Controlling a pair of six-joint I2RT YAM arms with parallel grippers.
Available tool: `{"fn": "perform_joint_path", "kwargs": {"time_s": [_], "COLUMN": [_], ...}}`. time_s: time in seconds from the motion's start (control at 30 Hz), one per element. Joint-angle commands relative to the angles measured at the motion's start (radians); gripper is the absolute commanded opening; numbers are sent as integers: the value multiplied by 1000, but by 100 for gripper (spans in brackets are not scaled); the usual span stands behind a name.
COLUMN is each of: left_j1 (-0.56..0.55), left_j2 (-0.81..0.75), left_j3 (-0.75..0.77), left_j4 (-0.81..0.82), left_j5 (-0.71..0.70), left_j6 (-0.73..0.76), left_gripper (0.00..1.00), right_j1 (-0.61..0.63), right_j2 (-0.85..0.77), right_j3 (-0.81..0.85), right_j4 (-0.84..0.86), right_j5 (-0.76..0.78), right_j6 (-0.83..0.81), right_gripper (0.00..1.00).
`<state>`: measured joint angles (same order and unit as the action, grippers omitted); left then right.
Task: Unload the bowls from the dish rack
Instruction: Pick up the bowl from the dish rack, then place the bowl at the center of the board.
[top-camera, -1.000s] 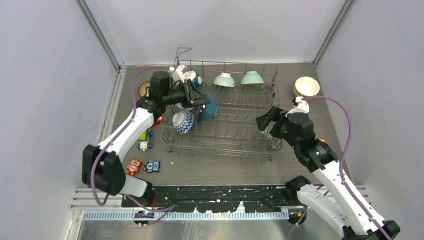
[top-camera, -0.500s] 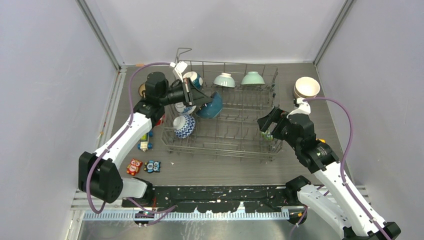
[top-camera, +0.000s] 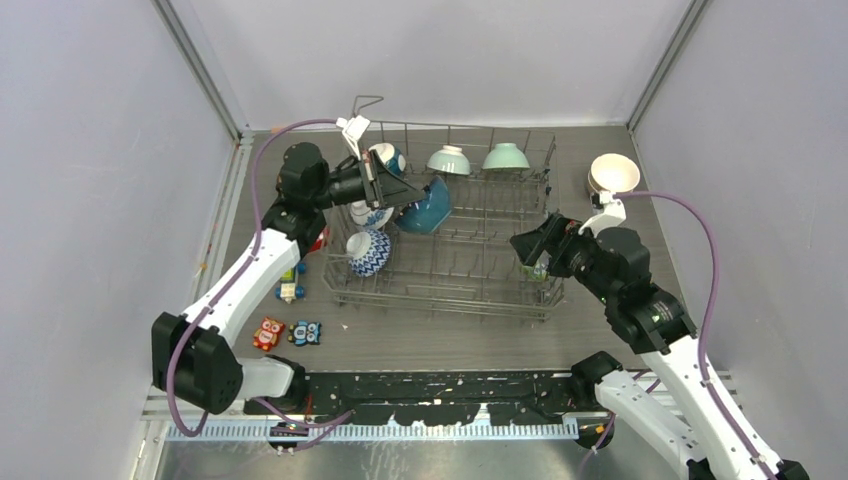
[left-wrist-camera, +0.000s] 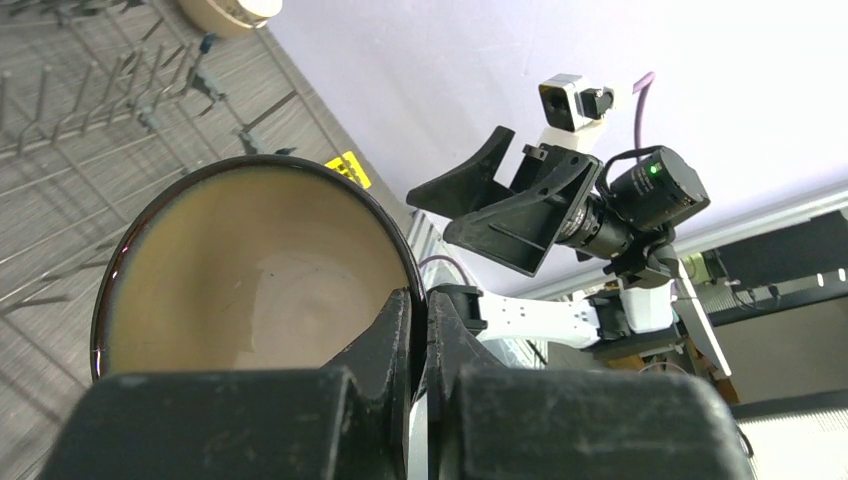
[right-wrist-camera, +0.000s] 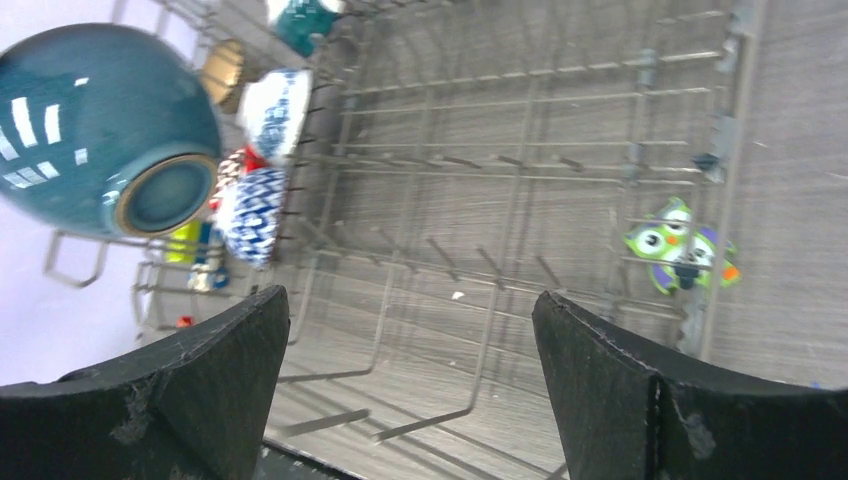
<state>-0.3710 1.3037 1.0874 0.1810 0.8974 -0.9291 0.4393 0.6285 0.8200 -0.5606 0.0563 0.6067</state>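
Presently the left gripper (left-wrist-camera: 417, 305) is clamped on the rim of the dark teal bowl (left-wrist-camera: 250, 270). One finger lies inside the beige interior and one outside, with the wall pinched between them. The bowl projects ahead of the fingertips, tipped on its side, with its foot ring turned towards the right gripper (right-wrist-camera: 410, 385). It hangs above the left half of the dish rack (top-camera: 470, 262), and no tine is seen touching it.

Just below and behind the left fingertips, two bowls stand in the rack: a blue-and-white bowl (top-camera: 372, 215) and, nearer the arm's base, a chevron bowl (top-camera: 367, 250). On the far side of that gripper, close beside it, a patterned teal bowl (top-camera: 388, 158) sits at the rack's corner. Ahead of the held bowl, along the far rail, a pale mint bowl (top-camera: 449, 160) and a greener mint bowl (top-camera: 505, 156) rest upside down. Toy blocks (top-camera: 268, 332) lie on the table well behind the left gripper, beside its forearm.

The right gripper stands with its jaws wide apart and nothing between them. It is at the rack's right end, pointing into the wires. An owl toy (right-wrist-camera: 680, 250) lies just ahead of its right finger, at the rack's end wires. Whether the toy is inside or outside them cannot be told. Stacked cream bowls (top-camera: 613, 173) stand behind this gripper on its far side, outside the rack.
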Motion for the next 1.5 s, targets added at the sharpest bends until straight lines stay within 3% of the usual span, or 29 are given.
{"fn": "perform_joint_path", "kwargs": {"time_s": [0.0, 0.17, 0.37, 0.53, 1.03, 1.47], "left_j1": [3, -11, -99, -178, -365, -622], "left_j2": [-75, -120, -183, -202, -247, -296], "left_j3": [37, 37, 153, 241, 325, 256], "left_j4": [224, 186, -314, -525, -761, -799], "left_j5": [72, 89, -38, -178, -467, -716], "left_j6": [-105, -47, 359, 560, 938, 1256], "left_gripper": [0, 0, 0, 0, 0, 0], "right_j1": [2, 3, 3, 2, 7, 99], "right_j2": [-21, 10, 54, 71, 77, 259], "right_j3": [92, 173, 260, 306, 347, 595], "right_j4": [65, 75, 61, 34, -26, -152], "right_j5": [-180, -301, -317, -295, -173, -144], "right_j6": [-39, -24, 5, -3, -51, -176], "right_gripper": [95, 95, 95, 95, 94, 94]}}
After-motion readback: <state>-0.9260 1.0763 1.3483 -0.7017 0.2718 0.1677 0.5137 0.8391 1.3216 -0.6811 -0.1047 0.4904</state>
